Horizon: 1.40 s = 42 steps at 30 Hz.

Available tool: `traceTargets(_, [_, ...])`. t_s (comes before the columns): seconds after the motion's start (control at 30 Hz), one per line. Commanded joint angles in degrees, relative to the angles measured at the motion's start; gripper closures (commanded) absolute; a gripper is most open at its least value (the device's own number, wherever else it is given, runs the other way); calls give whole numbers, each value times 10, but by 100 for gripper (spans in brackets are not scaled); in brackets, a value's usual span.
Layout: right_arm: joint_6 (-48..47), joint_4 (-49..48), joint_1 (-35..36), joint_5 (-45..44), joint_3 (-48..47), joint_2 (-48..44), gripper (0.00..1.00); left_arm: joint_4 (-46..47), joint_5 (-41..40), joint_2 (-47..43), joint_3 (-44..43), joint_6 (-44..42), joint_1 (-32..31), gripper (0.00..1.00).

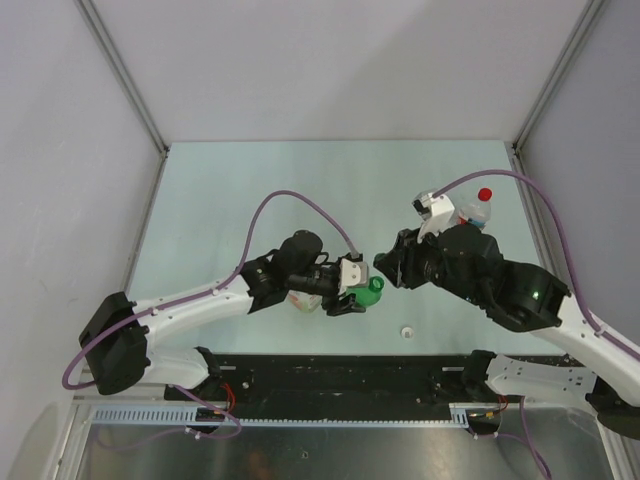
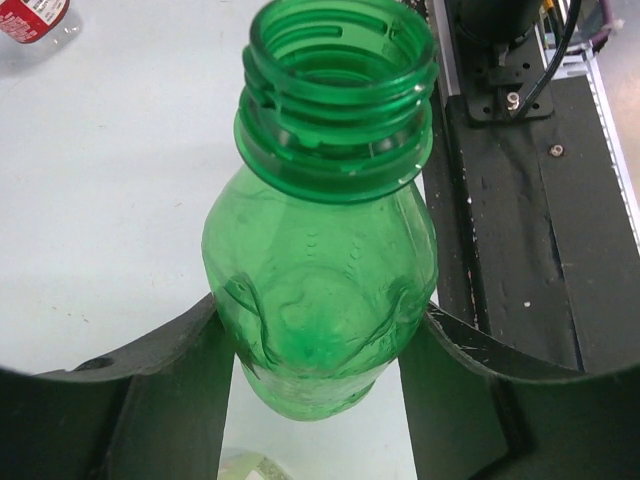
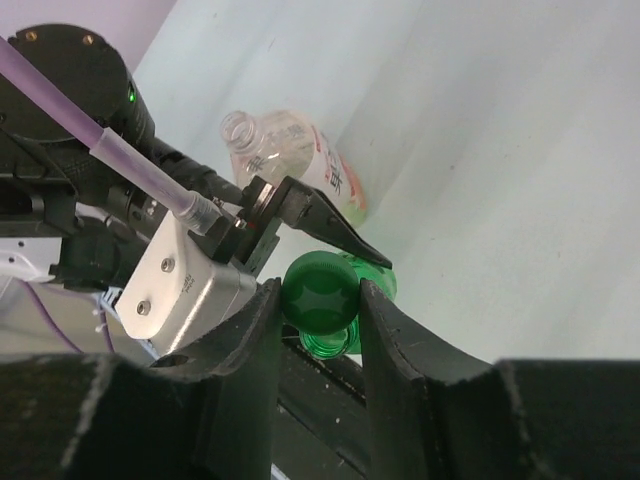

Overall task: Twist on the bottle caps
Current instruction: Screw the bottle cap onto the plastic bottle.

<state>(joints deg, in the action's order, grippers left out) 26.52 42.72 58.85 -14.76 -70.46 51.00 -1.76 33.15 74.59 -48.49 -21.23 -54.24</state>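
1. Left gripper (image 2: 322,312): jaws clenched on the green bottle (image 2: 320,270), one finger on each side of its body. The bottle's threaded mouth was bare and pointed toward the right arm.

2. Orange-labelled bottle (image 3: 300,160): clear and uncapped. It lay on its side on the table (image 1: 250,190), just beside the left gripper and partly under the left wrist in the top view.

3. Green cap (image 3: 320,293): pinched between the right fingers, its flat top facing the right wrist camera. It was held just in front of the green bottle's mouth and was not on the threads. Whether it touched the rim could not be told.

4. Right gripper (image 3: 318,290): jaws closed on the green cap, meeting the left gripper near the table's middle.

5. White cap (image 1: 407,331): lay loose on the table near the front edge, below the two grippers in the top view and apart from every bottle.

6. Red-labelled bottle (image 1: 475,212): small and clear, at the right of the table behind the right arm.

7. Red cap (image 1: 485,194): sat on that bottle's neck. How tightly could not be told.
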Motion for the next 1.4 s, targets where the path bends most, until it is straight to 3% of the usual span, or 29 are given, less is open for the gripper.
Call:
traceTargets(0.0, [-3, 38, -10, 63, -27, 18, 76, -19, 26, -7, -30, -38, -2, 100])
traceTargets(0.2, [-2, 72, -20, 117, -34, 36, 77, -22, 18, -5, -33, -35, -1, 100])
traceTargets(0.83, [-51, 78, -21, 155, -33, 66, 77, -23, 32, 6, -50, -18, -2, 100])
traceTargets(1.37, [-76, 93, -16, 184, 2, 65, 77, -23, 70, -37, -54, -16, 0, 100])
